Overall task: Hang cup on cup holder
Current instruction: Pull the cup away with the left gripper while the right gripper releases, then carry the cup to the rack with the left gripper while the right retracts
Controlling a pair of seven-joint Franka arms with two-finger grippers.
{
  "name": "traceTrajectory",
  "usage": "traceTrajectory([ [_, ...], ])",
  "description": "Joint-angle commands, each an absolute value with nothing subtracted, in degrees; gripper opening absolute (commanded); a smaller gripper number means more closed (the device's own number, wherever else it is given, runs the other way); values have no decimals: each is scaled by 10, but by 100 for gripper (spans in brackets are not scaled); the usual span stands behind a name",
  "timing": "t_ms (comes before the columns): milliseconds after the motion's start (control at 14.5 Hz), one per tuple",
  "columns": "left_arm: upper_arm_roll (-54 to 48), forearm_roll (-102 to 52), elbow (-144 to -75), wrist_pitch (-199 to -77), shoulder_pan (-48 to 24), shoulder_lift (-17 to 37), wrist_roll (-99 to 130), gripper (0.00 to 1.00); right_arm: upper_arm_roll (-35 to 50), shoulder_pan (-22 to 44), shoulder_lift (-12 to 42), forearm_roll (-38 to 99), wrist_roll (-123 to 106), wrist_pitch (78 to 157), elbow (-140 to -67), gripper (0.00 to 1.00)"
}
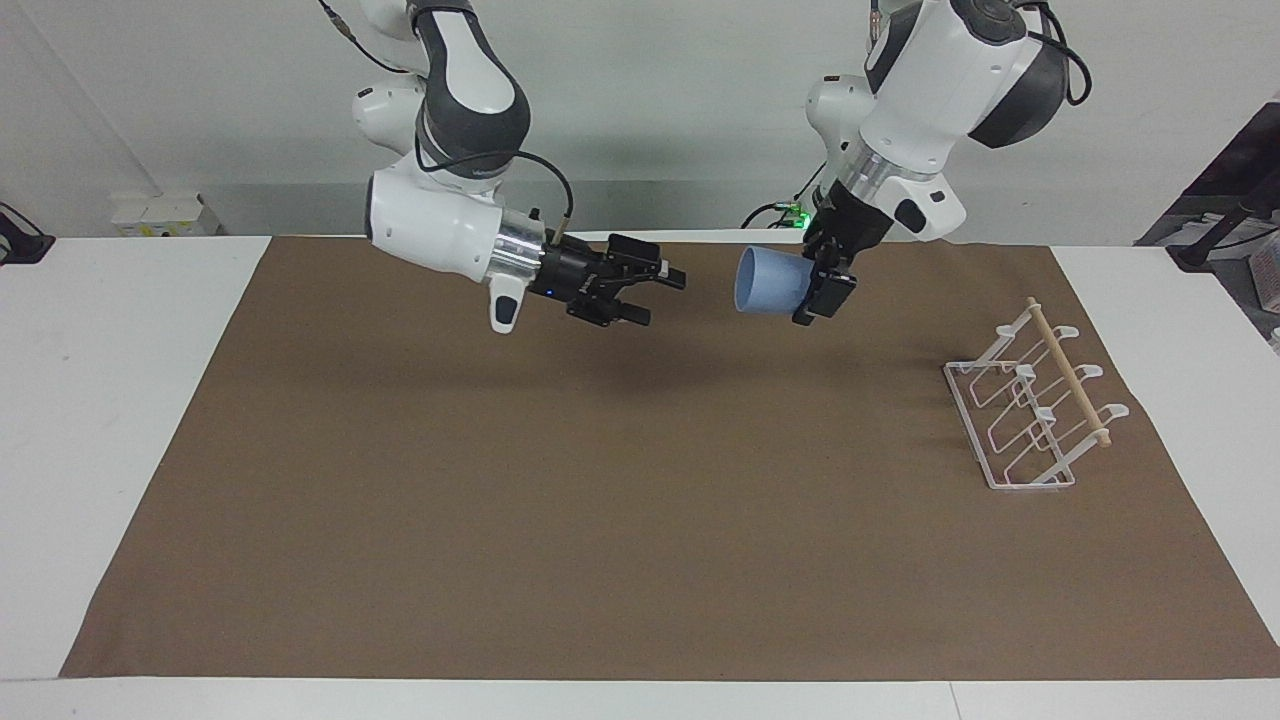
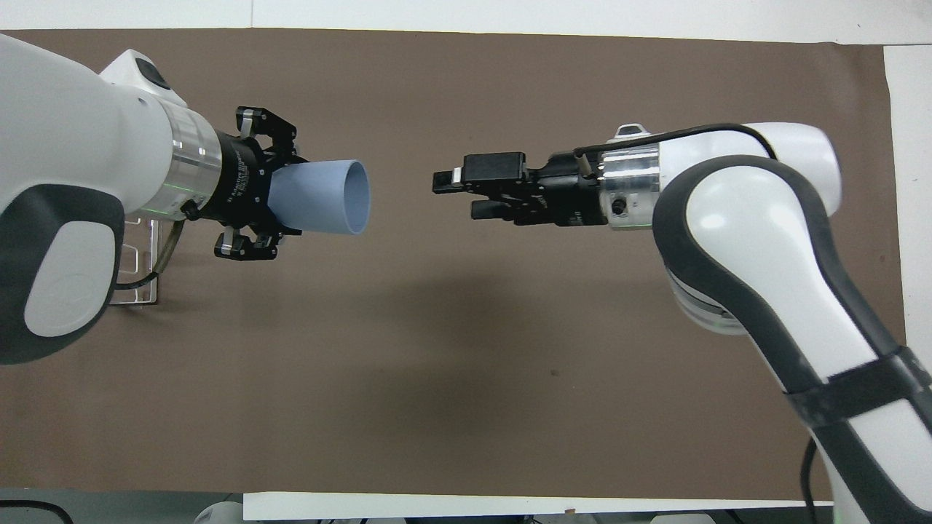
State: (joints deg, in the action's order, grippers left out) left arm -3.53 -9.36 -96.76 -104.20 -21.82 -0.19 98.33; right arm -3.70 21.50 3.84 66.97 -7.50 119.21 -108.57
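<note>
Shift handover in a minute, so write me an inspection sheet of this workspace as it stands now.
Surface: white table under a brown mat.
Job's things: cup, light blue, held sideways in the air; cup holder on the mat toward the left arm's end, no cup on it.
Clutter: nothing seen.
Grippers: left gripper shut on the cup's base, over the mat; right gripper open, empty, over the mat, a gap between it and the cup's rim.
Cables: black cable looping at the right arm's wrist.
Surroundings: plain pale wall where the robots stand.
</note>
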Motion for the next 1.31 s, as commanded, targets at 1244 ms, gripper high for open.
traceTrajectory([
  [1244,-37,650,-999,-980,-121,107,958,25,-71,7,-2,-25,-52,809,-881,100],
])
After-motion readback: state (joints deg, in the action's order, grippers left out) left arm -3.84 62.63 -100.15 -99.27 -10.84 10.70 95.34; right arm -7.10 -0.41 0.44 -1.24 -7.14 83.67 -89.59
